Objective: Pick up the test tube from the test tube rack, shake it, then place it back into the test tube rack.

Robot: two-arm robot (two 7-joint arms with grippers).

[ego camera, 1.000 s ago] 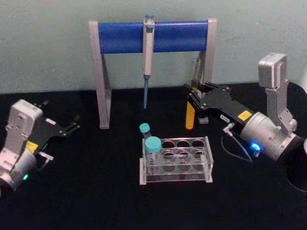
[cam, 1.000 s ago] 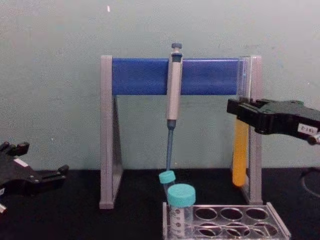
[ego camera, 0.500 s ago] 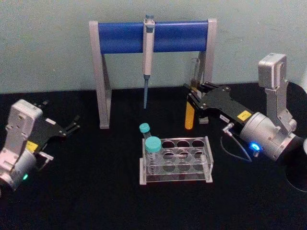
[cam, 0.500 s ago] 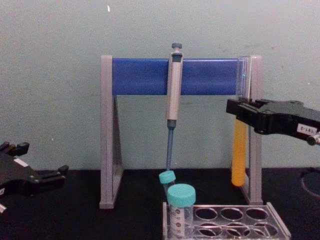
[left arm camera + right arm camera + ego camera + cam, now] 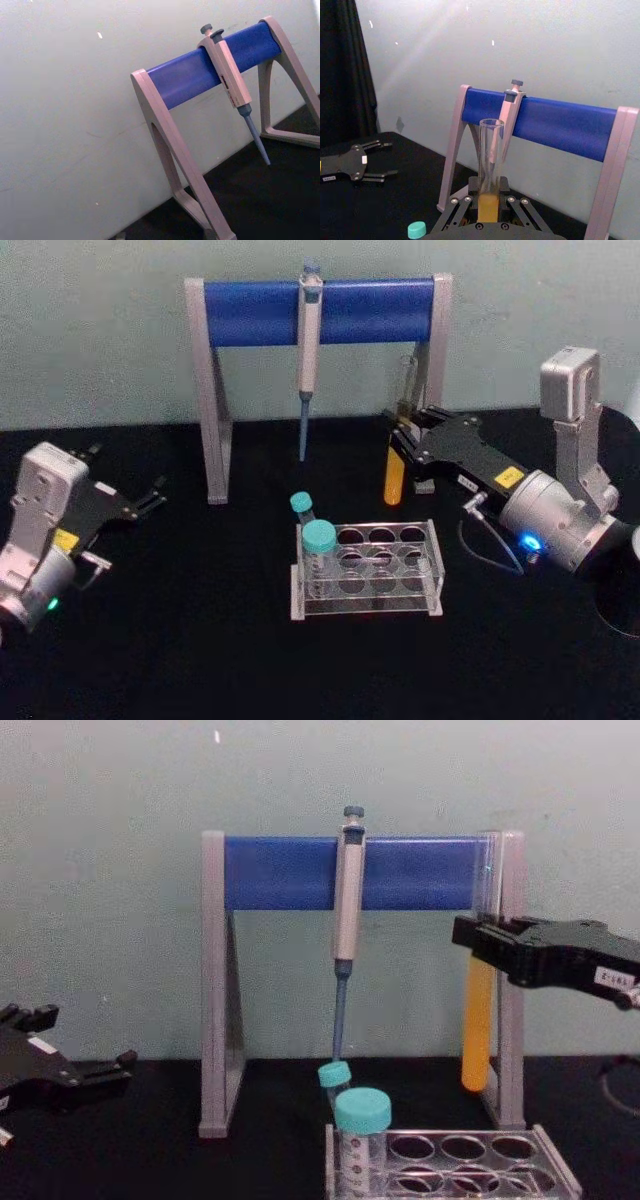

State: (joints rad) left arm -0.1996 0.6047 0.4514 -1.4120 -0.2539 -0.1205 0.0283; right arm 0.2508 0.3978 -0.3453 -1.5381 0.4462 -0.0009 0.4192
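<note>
The test tube (image 5: 394, 483) hangs upright in the air behind the rack, orange-yellow liquid in its lower half and clear glass above. My right gripper (image 5: 401, 433) is shut on its middle, right in front of the stand's right leg. The chest view shows the test tube (image 5: 477, 1030) with its round bottom well above the table, held by the right gripper (image 5: 482, 936). In the right wrist view the test tube (image 5: 490, 160) rises between the fingers. The test tube rack (image 5: 436, 562) stands on the black table nearer to me. My left gripper (image 5: 150, 498) rests open at the far left.
Two teal-capped tubes (image 5: 319, 538) stand at the rack's left end. A grey-and-blue pipette stand (image 5: 250, 315) spans the back of the table, with a pipette (image 5: 308, 340) hanging from its bar. A wall closes off the back. Black table lies open around the rack.
The right gripper and the test tube have not risen. The left arm, the rack and the stand have not moved.
</note>
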